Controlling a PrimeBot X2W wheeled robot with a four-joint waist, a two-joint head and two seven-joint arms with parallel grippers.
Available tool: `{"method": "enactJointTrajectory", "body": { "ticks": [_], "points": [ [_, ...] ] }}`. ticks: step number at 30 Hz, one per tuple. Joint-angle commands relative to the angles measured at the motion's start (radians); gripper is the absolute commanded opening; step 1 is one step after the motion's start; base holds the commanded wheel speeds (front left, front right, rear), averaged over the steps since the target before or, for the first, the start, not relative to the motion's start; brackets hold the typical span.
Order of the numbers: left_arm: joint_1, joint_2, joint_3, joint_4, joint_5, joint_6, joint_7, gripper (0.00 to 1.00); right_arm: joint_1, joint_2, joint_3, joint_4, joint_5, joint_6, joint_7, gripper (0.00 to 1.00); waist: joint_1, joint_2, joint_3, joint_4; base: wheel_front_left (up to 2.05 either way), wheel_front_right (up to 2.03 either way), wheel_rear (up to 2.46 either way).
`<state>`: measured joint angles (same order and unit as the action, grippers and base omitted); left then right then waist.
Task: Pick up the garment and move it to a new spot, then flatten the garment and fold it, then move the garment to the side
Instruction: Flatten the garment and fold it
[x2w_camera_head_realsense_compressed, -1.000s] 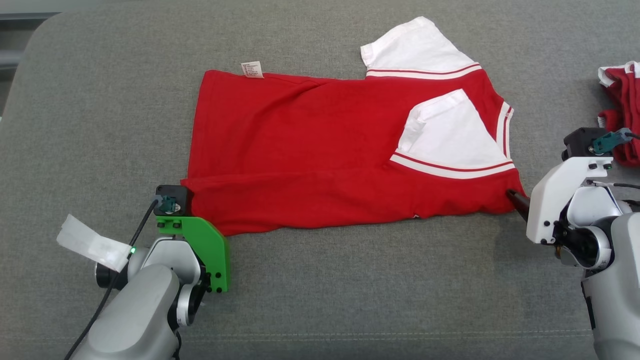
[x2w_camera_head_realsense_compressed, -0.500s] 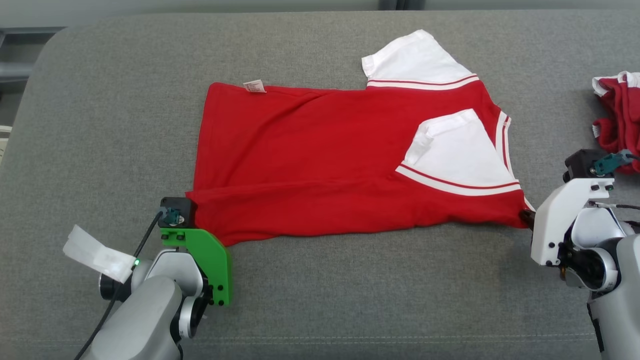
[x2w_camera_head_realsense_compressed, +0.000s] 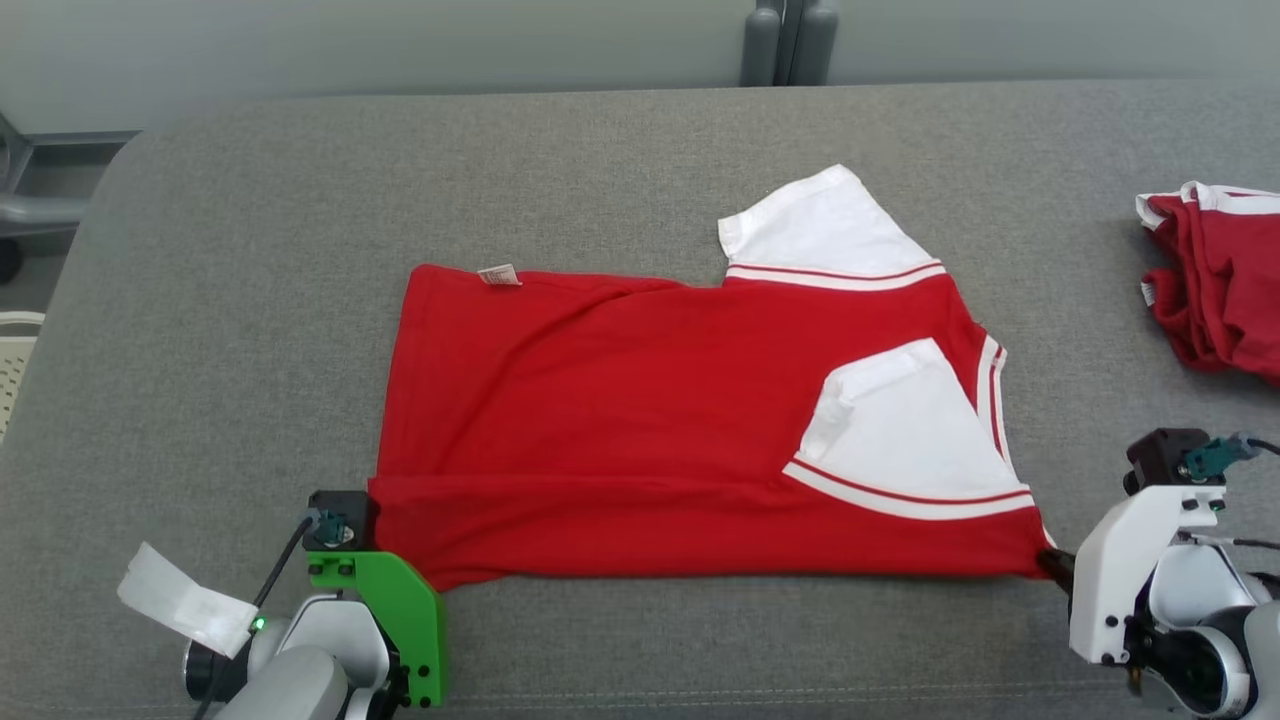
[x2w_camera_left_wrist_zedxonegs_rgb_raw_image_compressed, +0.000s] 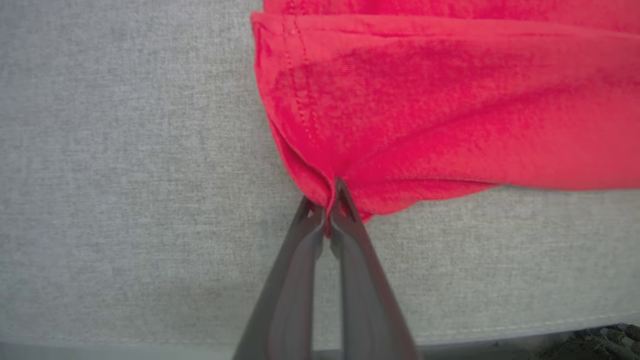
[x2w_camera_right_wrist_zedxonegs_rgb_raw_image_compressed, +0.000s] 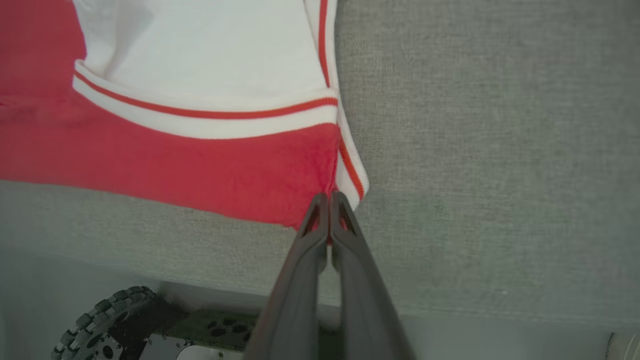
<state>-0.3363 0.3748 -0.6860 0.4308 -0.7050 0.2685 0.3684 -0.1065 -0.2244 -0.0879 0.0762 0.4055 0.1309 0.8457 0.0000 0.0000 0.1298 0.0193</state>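
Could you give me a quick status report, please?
Both shut: left end effector on red shirt hem corner, right end effector on shoulder corner. Shirt spread on grey cushion. A second red garment lies apart, far right.

Head view: high, looking forward and down across the grey surface (x2w_camera_head_realsense_compressed: 200, 300). Wrist views: close, along each arm's fingers (x2w_camera_left_wrist_zedxonegs_rgb_raw_image_compressed: 295, 280), each sharing with it one garment (x2w_camera_head_realsense_compressed: 620, 420) corner, apparently the two nearest.

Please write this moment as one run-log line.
left hand: shut on garment hem corner | right hand: shut on collar-side corner | garment: spread on grey table, near edge straight
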Motion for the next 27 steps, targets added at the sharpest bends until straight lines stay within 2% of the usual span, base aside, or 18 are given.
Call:
{"method": "enactJointTrajectory", "body": {
  "ticks": [1,12,13,14,15,16,20,27],
  "points": [
    [0.028,0.011,-0.006,-0.002,-0.009,0.008,0.008,0.00,0.032,0.001,-0.001,-0.015,0.007,0.000,0.008,0.00,0.0000,0.0000,-0.017,-0.002,0.00,0.00,0.00],
    [0.083,0.052,-0.029,-0.084,-0.026,-0.011,0.060,0.00,0.143,0.024,-0.029,-0.093,0.004,0.000,0.020,0.00,0.0000,0.0000,-0.044,-0.011,0.00,0.00,0.00],
    [0.087,0.054,-0.029,-0.092,-0.029,-0.009,0.061,0.00,0.143,0.027,-0.029,-0.094,0.001,0.000,0.013,0.49,0.0000,0.0000,-0.045,-0.011,0.00,0.00,0.00],
    [0.090,0.058,-0.032,-0.101,-0.027,-0.012,0.059,0.07,0.146,0.030,-0.028,-0.088,-0.002,0.000,0.014,1.00,0.0000,0.0000,-0.046,-0.011,0.00,0.00,0.00],
    [0.092,0.061,-0.034,-0.108,-0.025,-0.014,0.057,0.78,0.148,0.032,-0.027,-0.084,-0.004,0.000,0.016,1.00,0.0000,0.0000,-0.048,-0.010,0.00,0.00,0.00],
    [0.096,0.063,-0.032,-0.116,-0.024,-0.014,0.048,1.00,0.148,0.034,-0.025,-0.084,-0.003,0.000,0.014,1.00,0.0000,0.0000,-0.050,-0.009,0.00,0.00,0.00],
    [0.107,0.069,-0.029,-0.127,-0.026,-0.011,0.033,1.00,0.150,0.037,-0.029,-0.097,-0.003,0.000,-0.014,1.00,0.0000,0.0000,-0.061,-0.001,0.00,0.00,0.00],
    [0.136,0.074,0.009,-0.149,-0.027,0.024,-0.043,1.00,0.159,0.051,-0.036,-0.123,-0.012,0.000,-0.113,1.00,0.0000,0.0000,-0.092,0.016,0.00,0.00,0.00]
  ]
}}
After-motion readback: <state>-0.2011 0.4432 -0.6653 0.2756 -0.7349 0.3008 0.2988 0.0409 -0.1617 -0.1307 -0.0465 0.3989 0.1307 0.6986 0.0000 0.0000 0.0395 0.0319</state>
